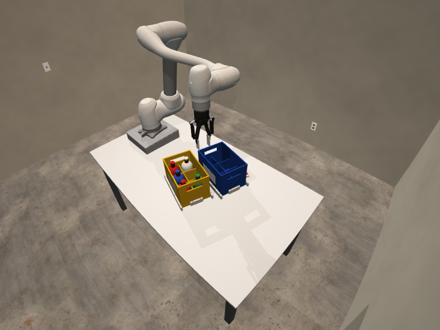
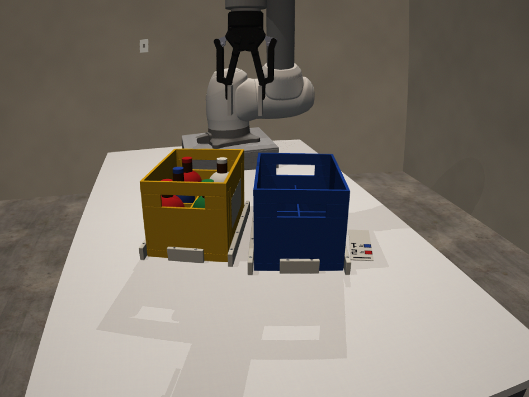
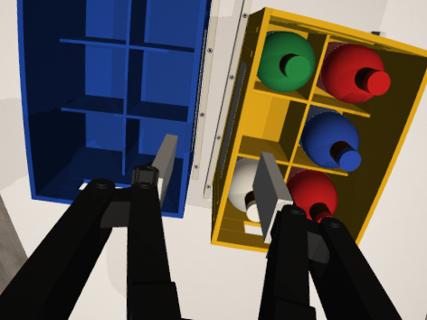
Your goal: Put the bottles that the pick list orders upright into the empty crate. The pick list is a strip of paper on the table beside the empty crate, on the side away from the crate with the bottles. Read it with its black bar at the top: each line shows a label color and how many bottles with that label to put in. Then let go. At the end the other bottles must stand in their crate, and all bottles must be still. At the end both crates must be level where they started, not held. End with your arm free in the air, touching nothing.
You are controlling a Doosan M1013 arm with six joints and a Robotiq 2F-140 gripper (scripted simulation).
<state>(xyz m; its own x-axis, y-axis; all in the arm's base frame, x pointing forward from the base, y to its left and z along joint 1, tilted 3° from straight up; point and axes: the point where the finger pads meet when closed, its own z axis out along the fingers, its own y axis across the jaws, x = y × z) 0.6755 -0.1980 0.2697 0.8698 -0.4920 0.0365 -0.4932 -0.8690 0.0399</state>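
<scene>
My gripper is open and empty. It hangs high over the gap between the two crates, at their end nearest the robot base. The yellow crate holds a white bottle, two red bottles, a blue bottle and a green bottle, all upright. The blue crate is empty. The pick list lies beside the blue crate; it shows 2 red and 1 blue.
Grey stop blocks and rails on the white table hem in both crates. The robot base stands behind the crates at the table's far end.
</scene>
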